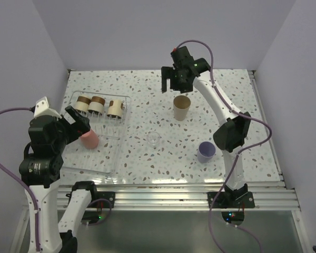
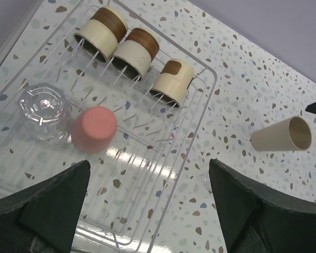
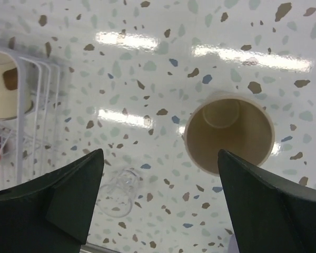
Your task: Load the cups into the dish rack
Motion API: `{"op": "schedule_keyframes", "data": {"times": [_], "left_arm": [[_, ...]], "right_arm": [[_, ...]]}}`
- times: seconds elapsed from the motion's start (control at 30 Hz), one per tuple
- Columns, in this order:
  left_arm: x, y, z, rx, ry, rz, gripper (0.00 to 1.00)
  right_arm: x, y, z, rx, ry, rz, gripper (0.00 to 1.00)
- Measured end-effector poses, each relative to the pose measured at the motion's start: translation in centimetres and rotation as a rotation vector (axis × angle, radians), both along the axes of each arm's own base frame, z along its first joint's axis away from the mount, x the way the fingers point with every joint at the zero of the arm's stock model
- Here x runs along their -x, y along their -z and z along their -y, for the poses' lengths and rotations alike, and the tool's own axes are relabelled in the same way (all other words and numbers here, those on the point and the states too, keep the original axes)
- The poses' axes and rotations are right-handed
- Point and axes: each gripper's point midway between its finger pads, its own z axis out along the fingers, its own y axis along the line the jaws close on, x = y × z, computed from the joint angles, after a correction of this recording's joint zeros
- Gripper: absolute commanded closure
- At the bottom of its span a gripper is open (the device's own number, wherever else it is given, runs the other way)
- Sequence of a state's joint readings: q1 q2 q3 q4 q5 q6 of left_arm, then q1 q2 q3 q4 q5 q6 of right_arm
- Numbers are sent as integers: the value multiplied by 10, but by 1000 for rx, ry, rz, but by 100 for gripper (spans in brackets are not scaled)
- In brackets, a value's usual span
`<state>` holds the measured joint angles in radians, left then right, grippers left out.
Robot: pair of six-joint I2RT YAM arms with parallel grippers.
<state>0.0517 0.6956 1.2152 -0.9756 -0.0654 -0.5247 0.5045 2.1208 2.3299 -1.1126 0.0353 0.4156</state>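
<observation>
1. Cups came first: my right gripper (image 3: 158, 211) hung with its fingers spread wide and empty, directly above the tall beige cup (image 3: 229, 132), which stood mouth-up well to the right of the dish rack (image 1: 102, 158).
2. My left gripper (image 2: 147, 211) was equally wide and held nothing. It hovered over the rack's near end, just above the coral-red cup (image 2: 94, 129) standing mouth-down inside it.
3. I judged one risk: the beige cup sat off-centre between my right fingers, so a straight descent could have clipped its rim and toppled it.
4. Another risk was the clear cup (image 1: 154, 138) on the table (image 1: 226, 95) between the rack and the beige cup. It was hard to see, and a low sweep could have knocked it.
5. Only my left wrist view showed a second clear cup (image 2: 45, 112), mouth-down in the rack beside the coral one.
6. Only the top view showed the whole lavender cup (image 1: 206, 151), far right of the rack. It also showed the three banded cream cups (image 1: 97, 105) along the rack's far end.
</observation>
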Motion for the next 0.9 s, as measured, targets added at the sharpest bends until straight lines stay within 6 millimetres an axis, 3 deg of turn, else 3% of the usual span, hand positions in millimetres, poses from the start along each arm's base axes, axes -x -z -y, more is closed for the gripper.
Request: {"op": "schedule_keyframes", "data": {"times": [0.2, 0.4, 0.43, 0.5, 0.53, 0.63, 0.67, 0.7, 0.9], "left_arm": [[26, 8, 5, 43, -6, -26, 5], [40, 15, 7, 67, -18, -53, 6], [41, 16, 7, 69, -19, -59, 6], [45, 18, 7, 72, -21, -67, 6], [46, 18, 7, 74, -23, -67, 6], [51, 19, 8, 85, -29, -67, 6], [52, 20, 8, 87, -30, -68, 6], [53, 20, 8, 88, -31, -68, 6], [52, 20, 8, 93, -33, -70, 6]], "right_arm": [[-19, 48, 16, 108, 48, -65, 13], [-17, 78, 32, 183, 70, -125, 28], [-14, 84, 34, 194, 69, -140, 37], [-7, 99, 39, 221, 62, -180, 44], [-3, 106, 40, 233, 58, -200, 59], [6, 118, 44, 258, 44, -236, 76], [7, 119, 43, 260, 40, -238, 92], [7, 119, 42, 260, 38, -236, 100], [9, 114, 33, 259, 14, -219, 100]]}}
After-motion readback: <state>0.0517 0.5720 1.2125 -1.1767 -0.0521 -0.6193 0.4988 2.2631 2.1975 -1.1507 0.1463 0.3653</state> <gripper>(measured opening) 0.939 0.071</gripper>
